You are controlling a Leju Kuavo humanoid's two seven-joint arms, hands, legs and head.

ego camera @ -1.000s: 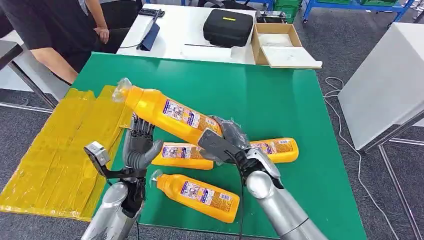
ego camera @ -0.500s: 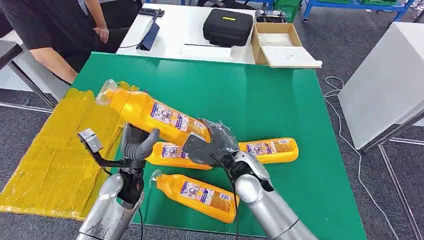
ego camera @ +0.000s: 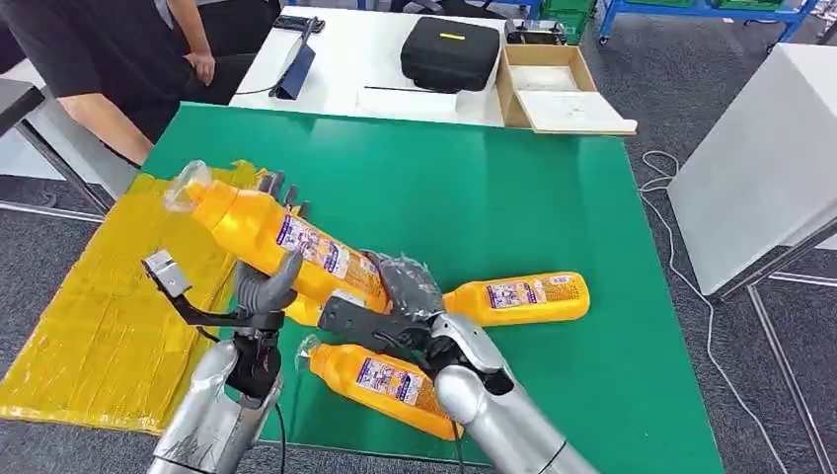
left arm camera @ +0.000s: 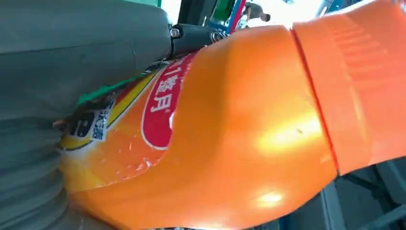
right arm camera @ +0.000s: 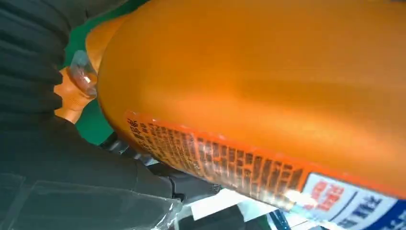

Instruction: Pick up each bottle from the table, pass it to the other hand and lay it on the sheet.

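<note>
- Yellow sheet (ego camera: 109,306) lies far left, over the green table's (ego camera: 553,197) edge.
- My left hand (ego camera: 266,281) wraps the raised orange bottle (ego camera: 271,237).
- My right hand (ego camera: 400,296) grips its base.
- Three more bottles (ego camera: 518,296) lie on the table.

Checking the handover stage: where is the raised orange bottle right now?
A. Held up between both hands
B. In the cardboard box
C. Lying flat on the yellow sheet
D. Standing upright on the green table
A: the raised orange bottle slants above the table with the left hand and right hand both on it.
</note>
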